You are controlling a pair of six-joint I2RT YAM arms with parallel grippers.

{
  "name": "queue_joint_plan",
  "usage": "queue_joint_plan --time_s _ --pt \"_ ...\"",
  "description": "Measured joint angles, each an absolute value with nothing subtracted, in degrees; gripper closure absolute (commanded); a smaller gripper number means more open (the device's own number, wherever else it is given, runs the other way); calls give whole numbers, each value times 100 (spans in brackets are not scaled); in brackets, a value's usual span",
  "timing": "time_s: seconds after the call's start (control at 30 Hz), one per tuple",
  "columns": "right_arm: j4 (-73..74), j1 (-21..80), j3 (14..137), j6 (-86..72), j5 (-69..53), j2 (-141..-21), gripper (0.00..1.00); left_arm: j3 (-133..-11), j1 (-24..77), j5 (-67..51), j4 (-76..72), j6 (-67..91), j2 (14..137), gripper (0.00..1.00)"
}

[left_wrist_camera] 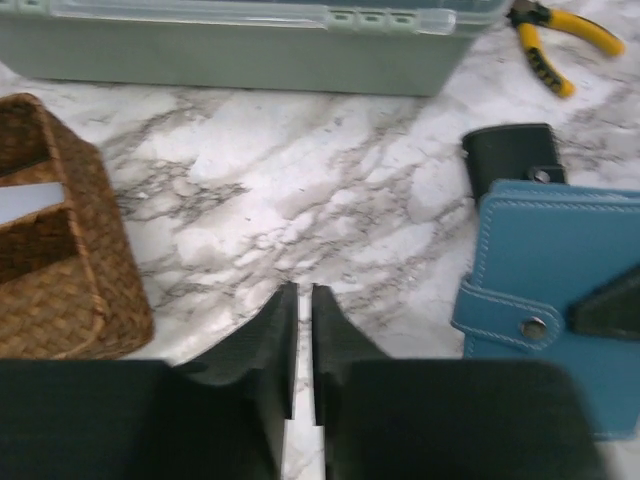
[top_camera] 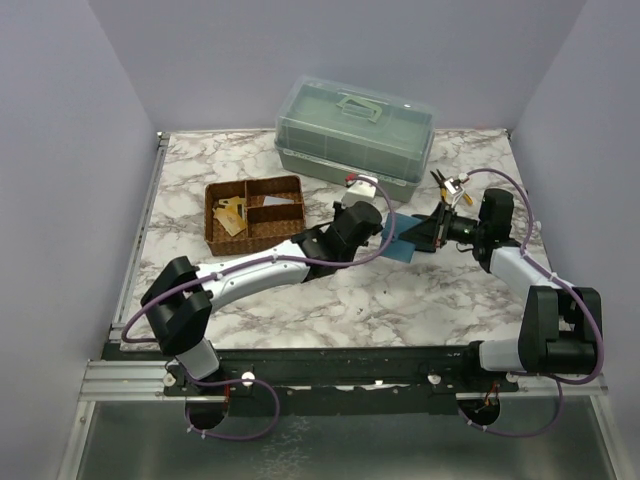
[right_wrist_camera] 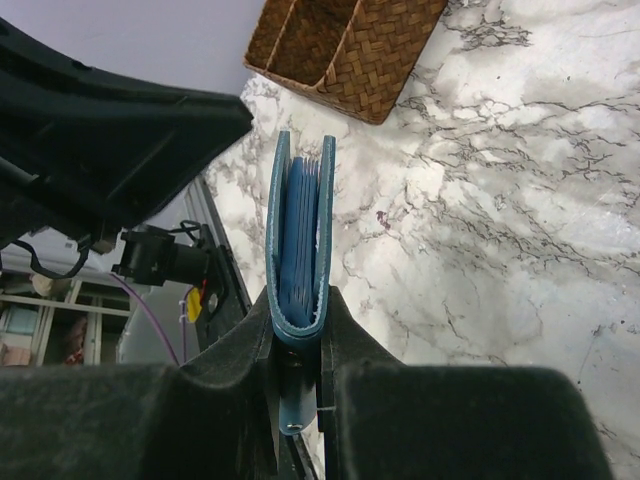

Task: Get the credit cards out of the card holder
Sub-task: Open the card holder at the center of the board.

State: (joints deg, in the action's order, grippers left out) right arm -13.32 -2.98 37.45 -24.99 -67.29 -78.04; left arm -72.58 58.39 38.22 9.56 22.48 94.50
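1. Top external view, far left: a woven basket [top_camera: 255, 213] with compartments stands on the marble surface [top_camera: 400, 300]. Flat tan credit cards [top_camera: 230, 215] lie in its left compartment.
2. Behind the basket and to its right, a pale green lidded toolbox [top_camera: 355, 128] stands at the rear of the surface.
3. Centre: the left end effector [top_camera: 368, 222] is just left of the teal-blue card holder [top_camera: 405, 238]. In the left wrist view, its fingers [left_wrist_camera: 275, 345] stand almost together with a thin slit between them. They hold nothing and are apart from the card holder [left_wrist_camera: 560, 300].
4. Left wrist view, right side: the card holder shows its outer cover and snap tab. A black wallet [left_wrist_camera: 512, 155] lies just behind it, touching or nearly so.
5. Right of centre: the right end effector [top_camera: 437, 232] clamps the card holder. In the right wrist view, the jaws grip one end of it [right_wrist_camera: 300, 240]. It is seen edge-on, with its covers close together and lighter blue leaves between them.
6. Far right: yellow-handled pliers [top_camera: 450, 185] lie near the toolbox's right end.
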Motion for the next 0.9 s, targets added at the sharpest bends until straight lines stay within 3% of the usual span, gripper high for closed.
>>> queue_joint_plan --time_s 0.2,0.23,0.33,0.57,0.9 --pt "-1315 -298 3745 -2502 -6733 -7806 100 -6643 5944 2676 211 1732 9098 50" --pt "-1317 -298 3745 -2502 -6733 -7806 100 -6565 5964 2528 102 1651 9080 40" --pt "-1313 -296 3745 -2550 -6713 -7806 100 -6407 6003 2259 -108 1461 9076 35" --pt "-1184 -298 3745 -2851 -6490 -7822 100 -6425 6012 2032 -486 1221 9102 35" --pt "-1111 -298 3747 -3380 -6477 -8204 100 -6921 6123 1992 -681 773 9771 42"
